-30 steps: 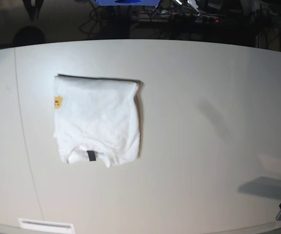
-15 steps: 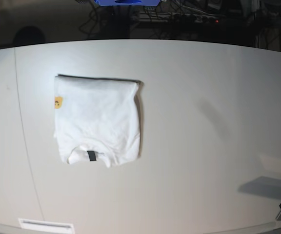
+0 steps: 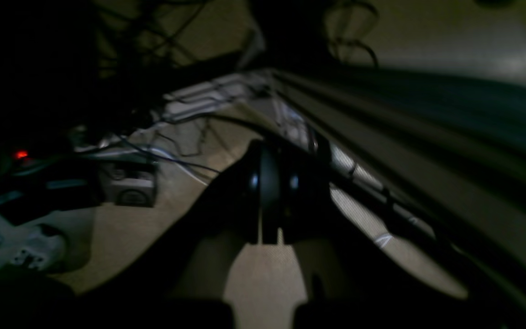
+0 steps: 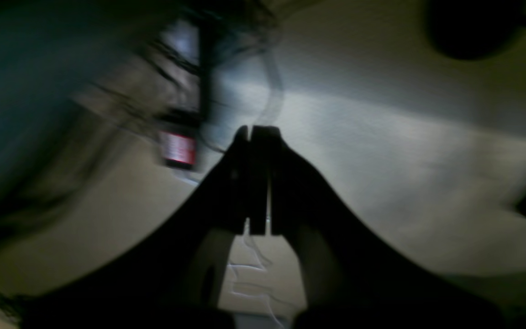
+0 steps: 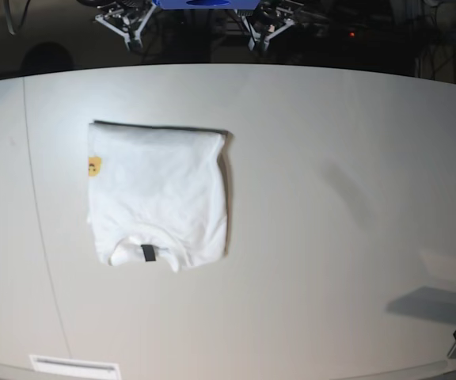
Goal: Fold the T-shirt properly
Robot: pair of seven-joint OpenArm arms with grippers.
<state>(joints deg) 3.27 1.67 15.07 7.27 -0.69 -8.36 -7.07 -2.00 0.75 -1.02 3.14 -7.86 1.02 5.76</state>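
- The T-shirt (image 5: 157,194) lies left of centre in the base view as a compact white rectangle on the pale table (image 5: 331,158), edges fairly square, collar end towards the bottom of the frame.
- Judging by that shape, the folding looks finished or nearly so; what is left appears to be parking the arms clear of the cloth.
- The left gripper (image 3: 270,194) shows centre frame in its wrist view with jaws pressed together and nothing between them, pointing at cables and floor rather than the table.
- The right gripper (image 4: 256,180) is likewise closed and empty, centre frame in a blurred wrist view.
- In the base view both grippers sit at the top edge, well apart from the shirt: left (image 5: 269,24), right (image 5: 127,22).
- To do this step well: keep both arms high and away so no finger snags the fold; any touch-up should only square the slightly wavy right edge.
- Writing: no legible text. A small black neck label (image 5: 148,253) sits at the collar, too small to read; a yellow-orange scrap of print (image 5: 93,166) peeks out at the shirt's left edge.
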